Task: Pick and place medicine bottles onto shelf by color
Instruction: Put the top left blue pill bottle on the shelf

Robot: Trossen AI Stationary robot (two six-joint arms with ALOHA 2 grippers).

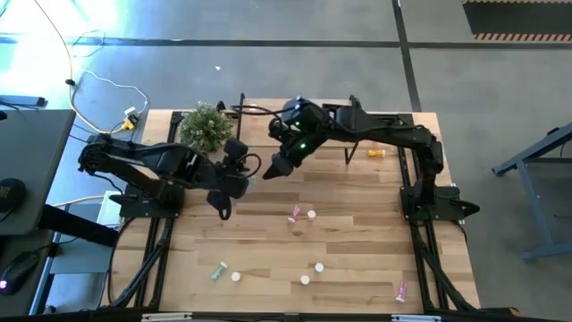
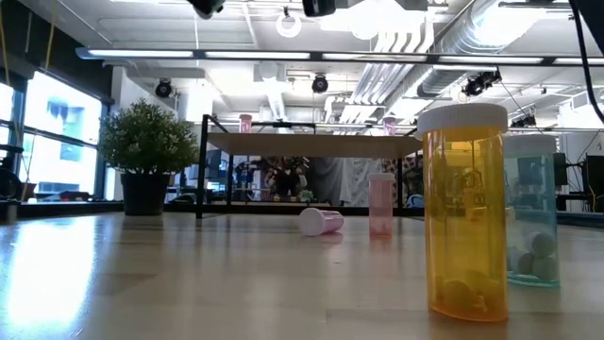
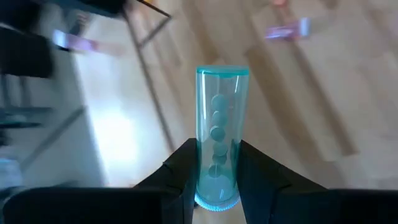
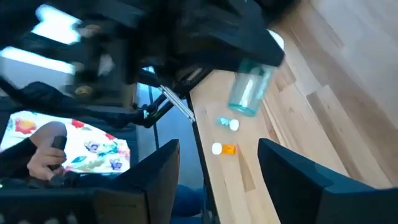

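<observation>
My left gripper is shut on a clear teal medicine bottle with several pale pills inside, held above the table in front of the shelf. The right wrist view shows this bottle hanging below my left gripper. My right gripper is open and empty, close to the right of my left gripper. Pink bottles lie mid-table. An orange bottle and a teal one stand near the front edge. My left gripper pinches the teal bottle between its two fingers on the sides of its lower part, next to the pale end. The fingers lie across the bottle, which sticks out lengthwise beyond them. The bottle is lifted clear of the table.
A potted plant stands at the far left by the shelf. An orange bottle lies at the shelf's right. Loose bottles lie near the front edge. A person's hand shows beyond the table.
</observation>
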